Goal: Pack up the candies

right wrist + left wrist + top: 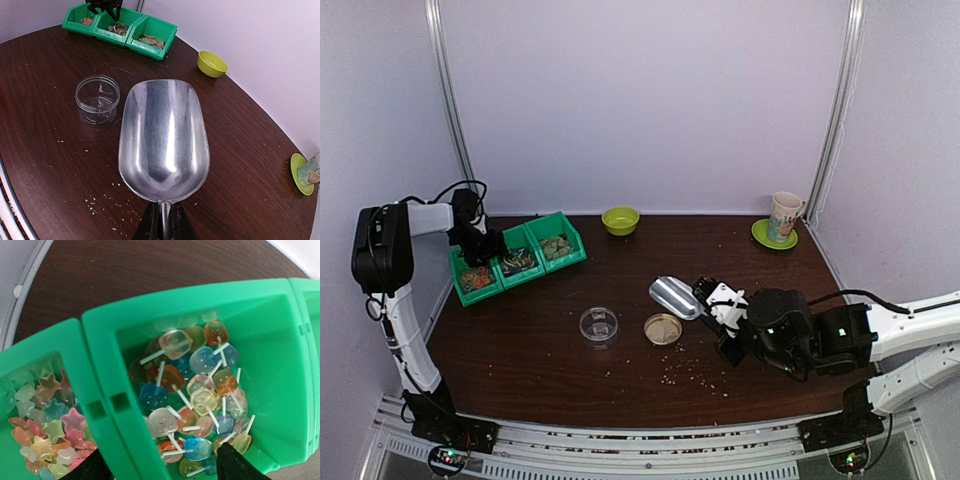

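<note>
My left gripper [162, 469] hangs with its jaws apart straight over the middle green bin [200, 300]. The candies [192, 390] lie directly beneath it and a little ahead, a jumbled heap of stick sweets. One of the fingers [235, 465] is over the heap's right edge. The other looks to be past the divider wall, on the side of the neighbouring bin of star sweets [47, 425], so the jaws seem to straddle that wall. The sticks point every way, so I see no single axis to line up on. I would shift right before going down. My right gripper [162, 222] is clamped on the handle of the metal scoop [162, 135], whose bowl reaches out ahead of it. A clear jar [97, 100] sits ahead-left, and the bins are far ahead, well apart. The left arm is clearly nearer.
</note>
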Motion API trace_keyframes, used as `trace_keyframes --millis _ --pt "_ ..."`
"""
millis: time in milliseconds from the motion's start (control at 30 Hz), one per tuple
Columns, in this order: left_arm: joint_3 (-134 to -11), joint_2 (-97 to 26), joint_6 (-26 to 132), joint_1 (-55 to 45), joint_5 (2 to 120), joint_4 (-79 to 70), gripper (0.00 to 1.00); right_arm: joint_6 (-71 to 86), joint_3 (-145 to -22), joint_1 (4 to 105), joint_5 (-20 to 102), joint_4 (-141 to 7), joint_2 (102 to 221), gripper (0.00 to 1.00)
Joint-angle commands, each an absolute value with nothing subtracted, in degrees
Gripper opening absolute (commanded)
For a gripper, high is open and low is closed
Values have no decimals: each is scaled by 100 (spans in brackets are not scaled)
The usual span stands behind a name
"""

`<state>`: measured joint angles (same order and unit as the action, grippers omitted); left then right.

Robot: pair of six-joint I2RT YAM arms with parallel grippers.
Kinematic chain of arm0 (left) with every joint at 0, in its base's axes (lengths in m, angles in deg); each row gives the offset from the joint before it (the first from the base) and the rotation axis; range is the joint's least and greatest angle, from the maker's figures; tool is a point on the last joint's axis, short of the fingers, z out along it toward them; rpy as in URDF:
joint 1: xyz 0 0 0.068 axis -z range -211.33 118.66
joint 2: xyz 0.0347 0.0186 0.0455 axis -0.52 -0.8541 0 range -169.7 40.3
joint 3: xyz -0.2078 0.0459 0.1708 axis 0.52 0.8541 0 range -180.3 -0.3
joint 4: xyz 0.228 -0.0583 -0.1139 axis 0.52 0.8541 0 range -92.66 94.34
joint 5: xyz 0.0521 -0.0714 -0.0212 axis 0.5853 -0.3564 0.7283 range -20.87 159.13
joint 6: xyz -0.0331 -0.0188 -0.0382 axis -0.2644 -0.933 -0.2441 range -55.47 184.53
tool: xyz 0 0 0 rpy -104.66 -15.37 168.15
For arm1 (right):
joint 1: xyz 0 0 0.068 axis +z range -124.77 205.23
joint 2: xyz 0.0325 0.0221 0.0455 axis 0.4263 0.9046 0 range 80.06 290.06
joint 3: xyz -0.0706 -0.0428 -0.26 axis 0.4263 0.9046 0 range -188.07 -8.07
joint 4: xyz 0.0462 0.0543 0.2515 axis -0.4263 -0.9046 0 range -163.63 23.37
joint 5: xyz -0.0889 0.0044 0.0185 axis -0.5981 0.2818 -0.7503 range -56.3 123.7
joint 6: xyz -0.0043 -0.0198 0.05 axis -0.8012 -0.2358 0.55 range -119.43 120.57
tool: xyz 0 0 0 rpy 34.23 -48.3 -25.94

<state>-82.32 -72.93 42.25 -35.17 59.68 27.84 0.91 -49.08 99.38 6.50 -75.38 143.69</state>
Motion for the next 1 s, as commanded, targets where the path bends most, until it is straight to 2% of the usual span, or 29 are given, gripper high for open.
trace_keyframes --millis 0,200,333,567,767,867,967 --pt "-8223 -7008 4074 -3282 6451 2913 68 82 -5007 9913 604 -7373 14354 0" --pt "-8152 -6834 3957 -3091 6534 3087 50 105 -4965 9914 621 -7331 14347 0" --pt "-8121 -6685 3873 -3039 6537 3238 42 110 -4923 9917 611 -7315 14293 0" --pt "-7953 -6527 3741 -2901 6450 3361 32 153 -4867 9915 621 -7238 14272 0" --pt "-7840 -6540 3693 -2766 6405 3360 31 145 -4863 9912 636 -7240 14269 0" --pt "-7770 -6543 3643 -2752 6434 3352 23 145 -4852 9921 636 -7244 14238 0" --pt "-7703 -6527 3602 -2701 6442 3360 22 160 -4823 9921 631 -7259 14213 0"
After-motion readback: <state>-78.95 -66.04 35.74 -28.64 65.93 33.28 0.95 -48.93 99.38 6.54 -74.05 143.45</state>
